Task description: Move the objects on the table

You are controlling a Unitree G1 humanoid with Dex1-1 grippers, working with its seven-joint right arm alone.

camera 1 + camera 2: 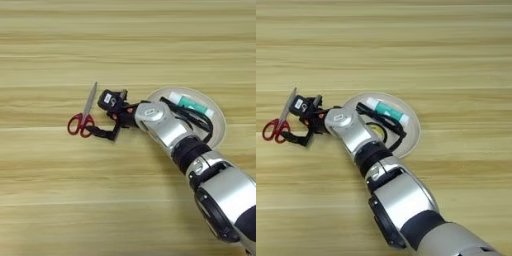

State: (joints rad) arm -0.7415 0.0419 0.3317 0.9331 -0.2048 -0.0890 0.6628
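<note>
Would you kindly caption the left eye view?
Black two-fingered gripper open beside red-handled metal scissors; white-and-teal glue stick on round beige plate.

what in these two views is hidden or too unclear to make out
- Plate: its near part is hidden under the forearm in both views.
- Scissors: whether the gripper touches the red handles is unclear; the fingers sit right beside them.
- Glue stick: label too small to read.
</note>
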